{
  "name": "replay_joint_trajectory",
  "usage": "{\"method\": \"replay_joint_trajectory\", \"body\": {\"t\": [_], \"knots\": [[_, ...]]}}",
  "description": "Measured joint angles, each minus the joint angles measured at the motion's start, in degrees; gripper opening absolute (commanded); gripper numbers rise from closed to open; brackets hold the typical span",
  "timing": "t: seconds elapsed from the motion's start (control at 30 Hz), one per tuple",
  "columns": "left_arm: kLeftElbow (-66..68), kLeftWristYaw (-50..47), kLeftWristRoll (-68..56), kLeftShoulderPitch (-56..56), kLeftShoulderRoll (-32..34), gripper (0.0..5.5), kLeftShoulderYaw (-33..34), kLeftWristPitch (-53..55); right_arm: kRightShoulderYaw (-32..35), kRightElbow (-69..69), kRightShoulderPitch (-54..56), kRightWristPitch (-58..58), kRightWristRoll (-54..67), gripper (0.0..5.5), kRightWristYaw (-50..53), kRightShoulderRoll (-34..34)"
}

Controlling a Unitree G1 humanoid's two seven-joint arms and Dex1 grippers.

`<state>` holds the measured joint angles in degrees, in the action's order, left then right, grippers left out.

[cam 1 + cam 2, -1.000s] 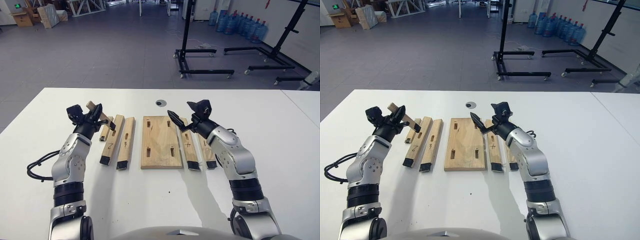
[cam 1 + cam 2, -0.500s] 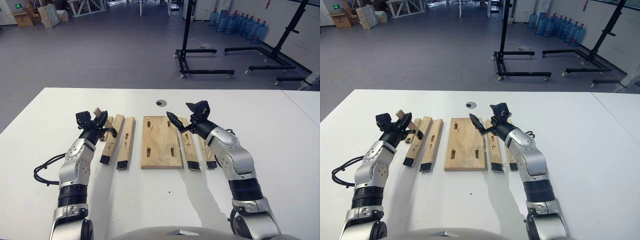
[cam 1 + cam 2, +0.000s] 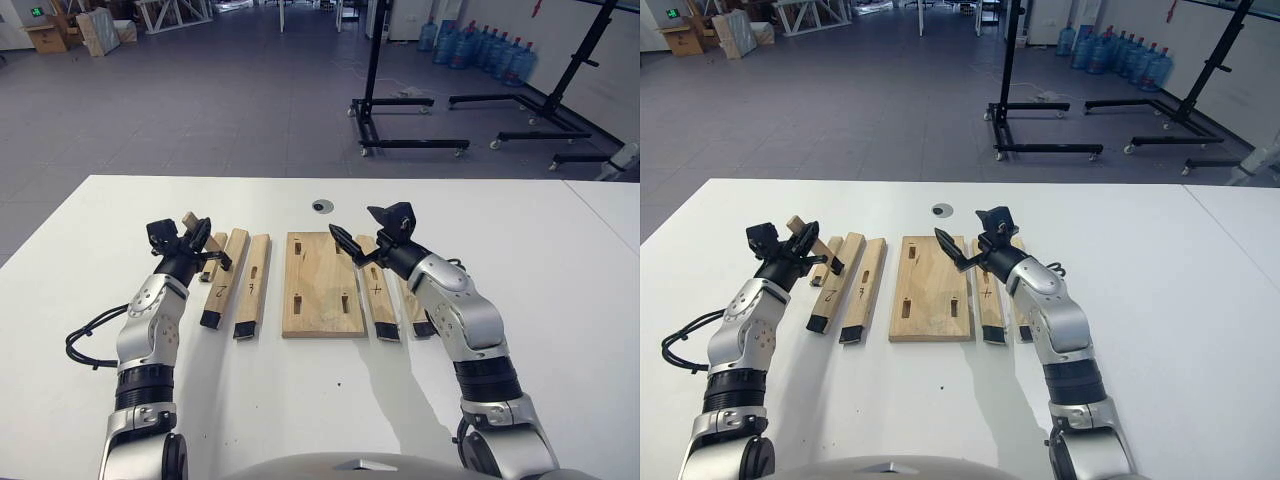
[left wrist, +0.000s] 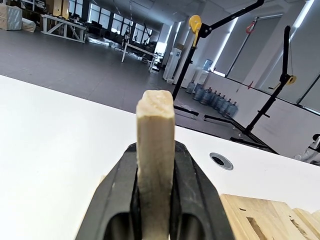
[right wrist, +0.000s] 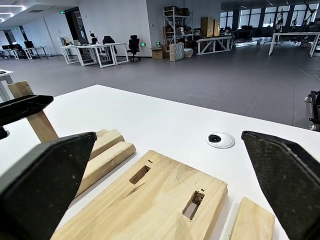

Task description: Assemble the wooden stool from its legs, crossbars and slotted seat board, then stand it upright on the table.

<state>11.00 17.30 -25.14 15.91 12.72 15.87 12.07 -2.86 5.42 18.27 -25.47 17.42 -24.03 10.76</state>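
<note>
The slotted seat board (image 3: 322, 285) lies flat mid-table. Two legs (image 3: 222, 275) (image 3: 252, 283) lie to its left and two more (image 3: 378, 290) (image 3: 412, 300) to its right. My left gripper (image 3: 203, 240) is shut on a short crossbar (image 3: 190, 222), held tilted just above the far end of the left legs; in the left wrist view the crossbar (image 4: 156, 130) stands between the fingers (image 4: 117, 190). Another short piece (image 3: 208, 266) lies below it. My right gripper (image 3: 366, 228) hangs open over the board's far right corner, nothing between its fingers (image 5: 45, 180).
A round cable hole (image 3: 321, 206) sits in the white table (image 3: 300, 410) behind the board. A black cable (image 3: 85, 345) loops beside my left arm. Wheeled black stands (image 3: 410, 140) are on the floor beyond the table. Bare table lies in front of the parts.
The left gripper carried the crossbar right and down toward the left legs, then edged back slightly. The right gripper drifted a little left over the board, still open.
</note>
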Motion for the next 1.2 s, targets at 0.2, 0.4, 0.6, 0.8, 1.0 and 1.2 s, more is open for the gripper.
{"method": "replay_joint_trajectory", "body": {"t": [0.2,0.4,0.6,0.8,1.0,1.2], "knots": [[3.5,0.1,2.0,0.9,-0.6,0.39,-0.7,-2.6,-0.1,0.0,0.0,0.0,-0.4,5.33,0.0,-0.1],[4.1,0.0,3.3,1.1,-0.7,0.39,-1.4,-4.0,-0.2,0.0,-0.1,0.0,-0.5,5.33,-0.1,-0.3],[2.7,-0.2,7.7,-0.1,-0.4,0.39,-3.5,-6.0,-0.6,0.0,-0.1,0.0,-0.5,5.33,-0.1,-0.3],[0.7,0.0,10.1,-2.2,0.2,0.39,-4.4,-7.2,-0.6,0.0,-0.1,0.0,-0.5,5.33,-0.1,-0.3],[0.9,0.1,12.0,-3.5,0.1,0.39,-5.9,-10.4,-0.6,0.0,-0.1,0.0,-0.6,5.33,-0.1,-0.3],[4.6,0.6,12.2,-4.8,-1.0,0.39,-6.4,-17.3,-0.9,0.0,-0.5,0.5,-0.7,5.33,-0.1,-0.3]]}}
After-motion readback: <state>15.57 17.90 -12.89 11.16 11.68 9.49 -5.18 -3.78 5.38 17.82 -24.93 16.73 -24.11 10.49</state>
